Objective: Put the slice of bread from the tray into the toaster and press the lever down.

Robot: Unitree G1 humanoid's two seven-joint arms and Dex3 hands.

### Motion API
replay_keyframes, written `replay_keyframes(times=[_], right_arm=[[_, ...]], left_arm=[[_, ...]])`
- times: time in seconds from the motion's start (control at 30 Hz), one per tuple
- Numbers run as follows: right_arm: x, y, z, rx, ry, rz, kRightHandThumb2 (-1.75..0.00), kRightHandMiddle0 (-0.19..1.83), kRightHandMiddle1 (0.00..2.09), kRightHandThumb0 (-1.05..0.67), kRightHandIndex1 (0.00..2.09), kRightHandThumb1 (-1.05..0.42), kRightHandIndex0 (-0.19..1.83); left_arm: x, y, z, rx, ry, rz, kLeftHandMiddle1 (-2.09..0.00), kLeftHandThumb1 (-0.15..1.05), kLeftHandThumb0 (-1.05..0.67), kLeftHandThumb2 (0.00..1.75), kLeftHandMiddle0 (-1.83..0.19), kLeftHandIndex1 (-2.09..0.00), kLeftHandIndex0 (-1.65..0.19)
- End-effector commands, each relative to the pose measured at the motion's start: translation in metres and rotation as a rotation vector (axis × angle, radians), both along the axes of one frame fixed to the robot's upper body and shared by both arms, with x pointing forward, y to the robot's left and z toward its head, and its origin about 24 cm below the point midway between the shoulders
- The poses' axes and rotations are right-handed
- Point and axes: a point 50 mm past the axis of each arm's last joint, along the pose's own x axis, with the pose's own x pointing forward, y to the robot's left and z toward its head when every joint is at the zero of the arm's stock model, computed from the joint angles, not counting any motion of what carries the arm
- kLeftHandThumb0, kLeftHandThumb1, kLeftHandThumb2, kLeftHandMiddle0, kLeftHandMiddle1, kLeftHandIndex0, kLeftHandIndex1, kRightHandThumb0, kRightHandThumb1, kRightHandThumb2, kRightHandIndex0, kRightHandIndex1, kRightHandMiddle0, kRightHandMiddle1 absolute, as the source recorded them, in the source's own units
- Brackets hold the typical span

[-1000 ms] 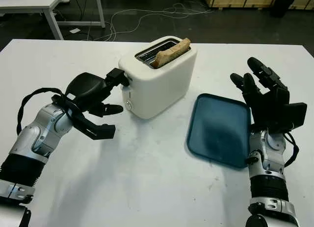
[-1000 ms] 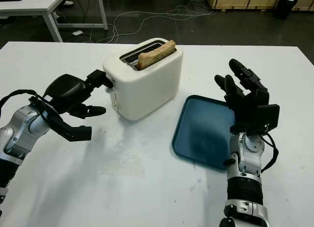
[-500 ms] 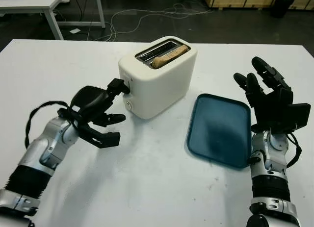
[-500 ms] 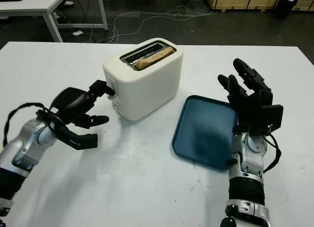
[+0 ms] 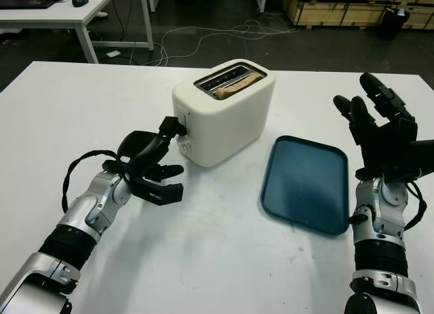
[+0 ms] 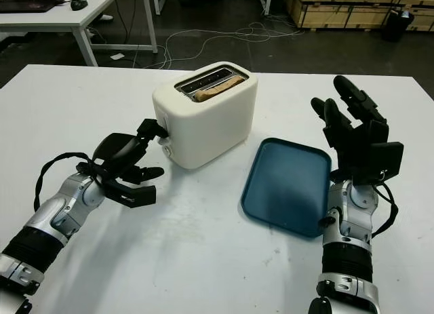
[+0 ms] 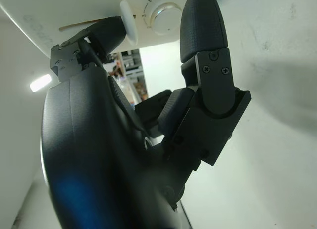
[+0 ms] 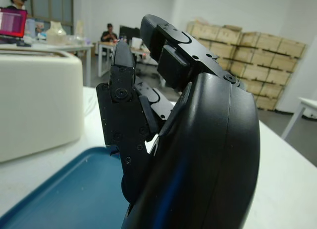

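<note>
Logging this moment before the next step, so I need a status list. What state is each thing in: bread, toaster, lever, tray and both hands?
slice of bread: down in the toaster slot, top edge showing.
toaster: upright on the table, loaded.
lever: low on the toaster's end, under a finger.
tray: bare, flat on the table.
left hand: at the lever, one finger on it.
right hand: open, raised beside the tray.

Both eye views look forward and down from the head onto the white counter [image 5: 224, 260], sharing the cream plastic toaster [image 5: 227, 114] and the dark blue rectangular tray [image 6: 288, 185] from slightly offset positions. The left wrist camera sits right against the toaster's control end; the right wrist camera looks low across the tray toward the toaster.
</note>
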Motion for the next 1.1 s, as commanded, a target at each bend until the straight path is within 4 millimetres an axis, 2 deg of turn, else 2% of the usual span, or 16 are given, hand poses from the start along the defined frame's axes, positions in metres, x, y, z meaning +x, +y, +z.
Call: replay_keyframes(times=[0.0, 0.3, 0.4, 0.67, 0.73, 0.83, 0.87, 1.0, 1.07], right_arm=[[0.001, 0.000, 0.010, -0.004, -0.053, -0.008, -0.26, 0.85, 0.02, -0.29, 0.04, -0.92, 1.02], [0.002, 0.002, 0.011, -0.004, -0.058, -0.001, -0.27, 0.86, 0.01, -0.28, 0.03, -0.92, 1.02], [0.002, 0.002, 0.010, 0.001, -0.053, 0.002, -0.29, 0.84, 0.00, -0.26, 0.02, -0.92, 1.00], [-0.001, 0.001, 0.011, -0.007, -0.053, -0.002, -0.29, 0.83, 0.00, -0.25, 0.01, -0.92, 0.99], [-0.001, 0.001, 0.010, -0.001, -0.054, 0.004, -0.30, 0.82, 0.00, -0.25, 0.01, -0.92, 0.99], [0.000, 0.002, 0.008, 0.013, -0.050, 0.011, -0.31, 0.83, 0.00, -0.24, 0.01, -0.92, 0.99], [0.000, 0.003, 0.008, 0.015, -0.047, 0.011, -0.31, 0.83, 0.00, -0.24, 0.01, -0.92, 0.99], [0.001, 0.004, 0.006, 0.026, -0.042, 0.013, -0.32, 0.81, 0.00, -0.23, 0.01, -0.92, 0.98], [0.002, 0.004, 0.006, 0.031, -0.039, 0.015, -0.31, 0.81, 0.00, -0.23, 0.01, -0.92, 0.98]], left_arm=[[-0.028, -0.014, -0.064, 0.129, 0.285, -0.047, -1.08, 0.66, -0.78, 0.66, -1.57, -1.34, -0.08], [-0.029, -0.013, -0.064, 0.132, 0.297, -0.051, -1.09, 0.69, -0.78, 0.63, -1.57, -1.31, -0.11], [-0.030, -0.014, -0.065, 0.140, 0.310, -0.054, -1.02, 0.72, -0.79, 0.58, -1.57, -1.27, -0.13], [-0.036, -0.017, -0.076, 0.031, 0.411, 0.002, -0.97, 0.71, -0.74, 0.51, -1.57, -1.18, -0.19], [-0.039, -0.017, -0.084, -0.007, 0.473, 0.035, -0.81, 0.70, -0.68, 0.46, -1.57, -1.07, -0.26], [-0.041, -0.017, -0.095, -0.017, 0.540, 0.072, -0.70, 0.70, -0.65, 0.42, -1.55, -0.99, -0.31], [-0.040, -0.017, -0.095, -0.015, 0.553, 0.076, -0.68, 0.70, -0.64, 0.40, -1.55, -0.96, -0.33], [-0.032, -0.017, -0.086, 0.029, 0.550, 0.055, -0.25, 0.73, -0.62, 0.33, -1.55, -0.77, -0.44], [-0.027, -0.017, -0.080, 0.056, 0.550, 0.040, -0.18, 0.72, -0.62, 0.30, -1.56, -0.75, -0.46]])
